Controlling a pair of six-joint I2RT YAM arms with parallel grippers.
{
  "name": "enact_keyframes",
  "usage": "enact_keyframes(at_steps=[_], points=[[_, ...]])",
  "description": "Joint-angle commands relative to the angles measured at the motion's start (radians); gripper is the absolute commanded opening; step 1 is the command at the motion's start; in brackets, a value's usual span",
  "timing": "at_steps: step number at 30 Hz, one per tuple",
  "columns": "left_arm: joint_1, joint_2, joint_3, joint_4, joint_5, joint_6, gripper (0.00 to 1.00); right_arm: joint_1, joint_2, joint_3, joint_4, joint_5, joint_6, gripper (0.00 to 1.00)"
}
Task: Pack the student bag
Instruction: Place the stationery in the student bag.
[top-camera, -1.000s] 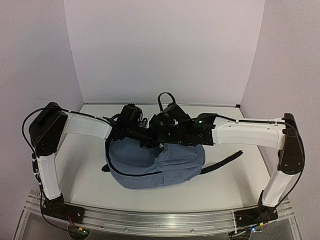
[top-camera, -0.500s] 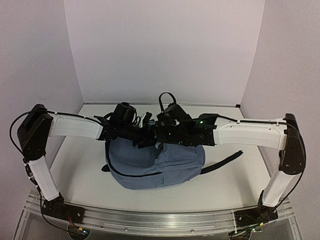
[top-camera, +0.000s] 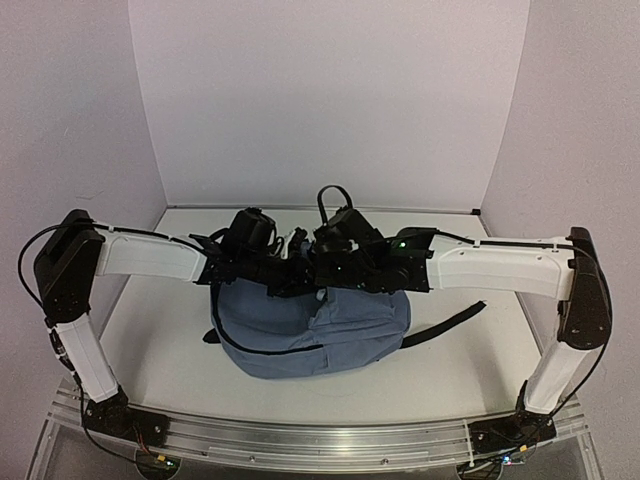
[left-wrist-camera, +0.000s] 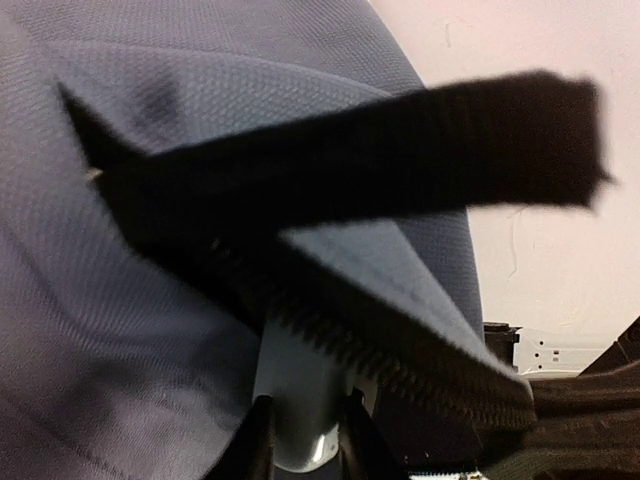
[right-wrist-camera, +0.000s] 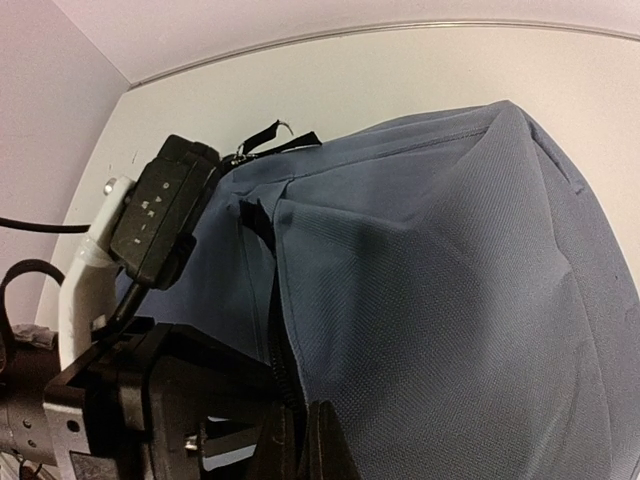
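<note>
Overhead and wrist views of the packing station. The student bag (top-camera: 310, 335), slate-blue, lies flat on the white table (top-camera: 150, 330) and serves as the reference for all positions. Both arms reach inward and meet over the bag's far edge, the left gripper (top-camera: 290, 268) just left of the right gripper (top-camera: 318, 272), the two almost touching. A black cable loop (top-camera: 331, 196) stands up at the right arm's wrist. The long black strap (top-camera: 447, 326) trails out from the bag's right side across the table. A dark zipper line (top-camera: 270, 350) curves over the bag's near-left part.

Left wrist view: a blurred black webbing tab (left-wrist-camera: 380, 160) crosses in front of the bag fabric, with open zipper teeth (left-wrist-camera: 400, 350) below it. The dark fingers (left-wrist-camera: 258, 445) flank a pale grey piece; whether they clamp it cannot be told.

Right wrist view: the fingertips (right-wrist-camera: 325, 445) are drawn together on the bag's fabric at its zipper seam. The left arm's wrist block (right-wrist-camera: 160, 220) sits against the bag's far-left corner
</note>
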Motion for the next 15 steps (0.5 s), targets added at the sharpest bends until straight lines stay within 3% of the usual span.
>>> enact_keyframes(at_steps=[1, 9, 12, 15], points=[[-0.031, 0.067, 0.026, 0.201, 0.088, -0.085, 0.18, 0.015, -0.037, 0.016, 0.049, -0.016, 0.008, 0.00], [-0.053, 0.153, 0.052, 0.346, 0.101, -0.139, 0.14, 0.015, -0.031, 0.013, 0.051, -0.018, 0.019, 0.00], [-0.053, 0.140, 0.036, 0.346, 0.088, -0.135, 0.14, 0.015, -0.035, 0.008, 0.052, -0.014, 0.022, 0.00], [-0.052, 0.059, 0.003, 0.260, 0.015, -0.080, 0.21, 0.015, -0.052, -0.005, 0.051, -0.002, 0.023, 0.00]])
